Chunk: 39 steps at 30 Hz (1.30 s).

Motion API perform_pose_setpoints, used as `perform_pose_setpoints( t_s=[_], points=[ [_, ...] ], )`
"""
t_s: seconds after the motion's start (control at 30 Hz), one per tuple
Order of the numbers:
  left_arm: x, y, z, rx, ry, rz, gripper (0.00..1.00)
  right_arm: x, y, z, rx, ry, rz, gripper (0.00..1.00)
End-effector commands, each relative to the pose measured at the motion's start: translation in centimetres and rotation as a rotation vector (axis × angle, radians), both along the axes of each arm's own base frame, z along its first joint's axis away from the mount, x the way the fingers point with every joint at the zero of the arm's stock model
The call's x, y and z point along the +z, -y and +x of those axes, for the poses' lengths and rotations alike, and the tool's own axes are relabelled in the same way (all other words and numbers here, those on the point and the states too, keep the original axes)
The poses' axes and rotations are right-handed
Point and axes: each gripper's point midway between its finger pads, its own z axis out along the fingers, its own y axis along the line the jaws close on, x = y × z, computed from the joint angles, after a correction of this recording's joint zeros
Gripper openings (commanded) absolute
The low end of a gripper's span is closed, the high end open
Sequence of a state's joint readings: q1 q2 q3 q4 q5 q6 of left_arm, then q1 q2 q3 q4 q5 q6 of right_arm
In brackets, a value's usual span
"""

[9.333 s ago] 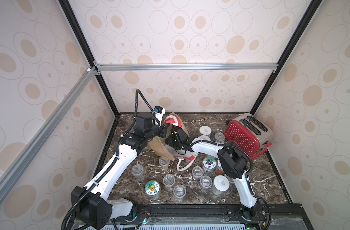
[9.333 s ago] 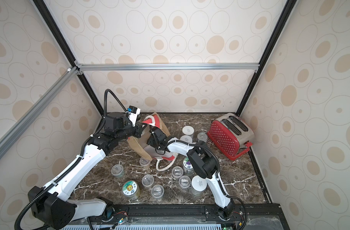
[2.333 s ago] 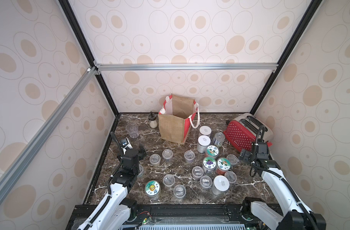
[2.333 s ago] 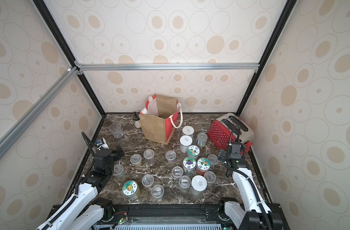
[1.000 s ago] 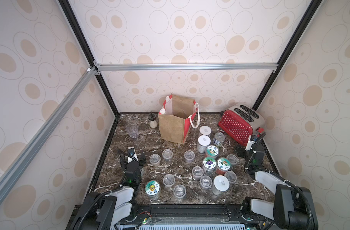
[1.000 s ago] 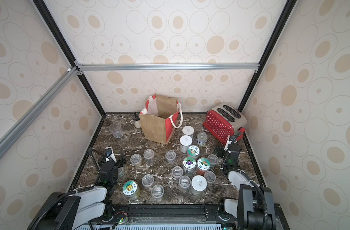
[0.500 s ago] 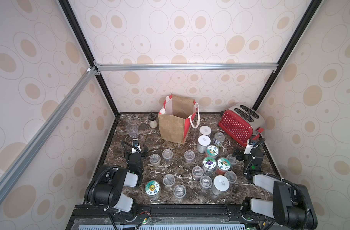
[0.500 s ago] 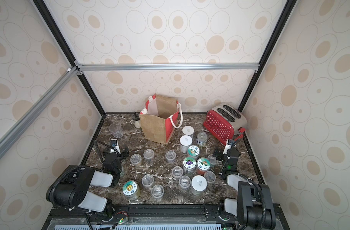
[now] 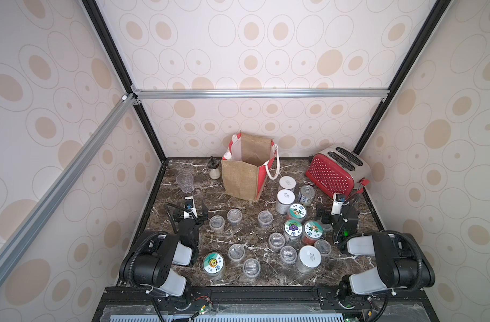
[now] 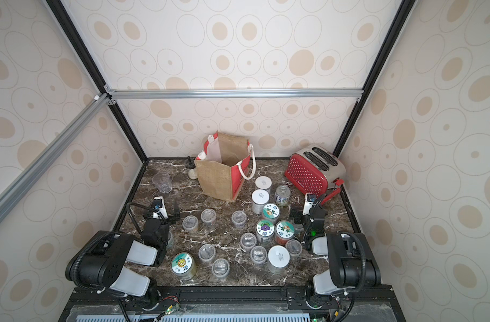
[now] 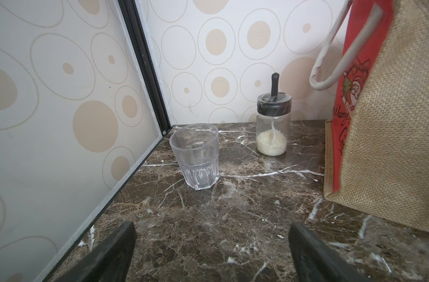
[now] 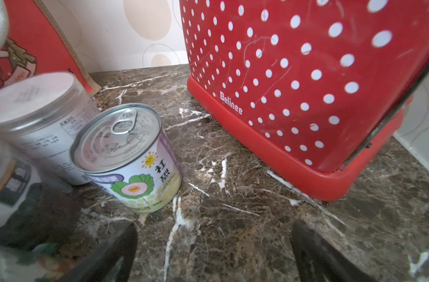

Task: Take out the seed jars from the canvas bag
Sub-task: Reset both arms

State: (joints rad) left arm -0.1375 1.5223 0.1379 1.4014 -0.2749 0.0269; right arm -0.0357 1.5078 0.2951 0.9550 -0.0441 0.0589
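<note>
The canvas bag [image 9: 242, 178] [image 10: 218, 178] stands upright and open at the back middle; only white lining and burlap show inside. Several seed jars stand on the marble in front of it: white-lidded ones [image 9: 285, 198], sticker-lidded ones [image 9: 293, 228] and small clear cups [image 9: 234, 216]. My left gripper [image 9: 190, 211] [image 10: 162, 213] [image 11: 212, 228] is open and empty at the front left, facing the drinking glass. My right gripper [image 9: 337, 207] [image 10: 308, 209] [image 12: 214, 228] is open and empty at the front right, beside a white-lidded jar [image 12: 37, 109].
A red polka-dot toaster [image 9: 335, 172] [image 12: 306, 85] stands at the back right. A pull-tab tin [image 9: 306, 194] [image 12: 128, 156] sits among the jars. A clear drinking glass [image 9: 185, 182] [image 11: 196, 156] and a black-topped shaker [image 9: 213, 168] [image 11: 273, 127] stand back left. Both arms lie folded at the front corners.
Earlier both grippers were at the tipped bag; now it stands upright and both arms are folded at the front. Over the last second the left gripper shifted slightly toward the back.
</note>
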Motion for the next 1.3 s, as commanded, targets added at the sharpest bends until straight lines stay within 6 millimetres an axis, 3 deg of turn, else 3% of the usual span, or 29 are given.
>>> perform_pose_setpoints(
  t_s=[0.0,0.2,1.27],
  points=[
    [1.4,0.1,0.6,-0.020,0.048,0.014,0.99,0.4,-0.6,1.7,0.047,-0.020,-0.018,1.00],
    [-0.3,-0.7,2.6,-0.034,-0.024,-0.036,0.98,0.1,-0.6,1.8,0.038,-0.052,-0.028,1.00],
    [-0.2,-0.9,2.5,-0.033,-0.022,-0.041,0.98,0.0,-1.3,2.2,0.026,-0.070,-0.097,1.00]
  ],
)
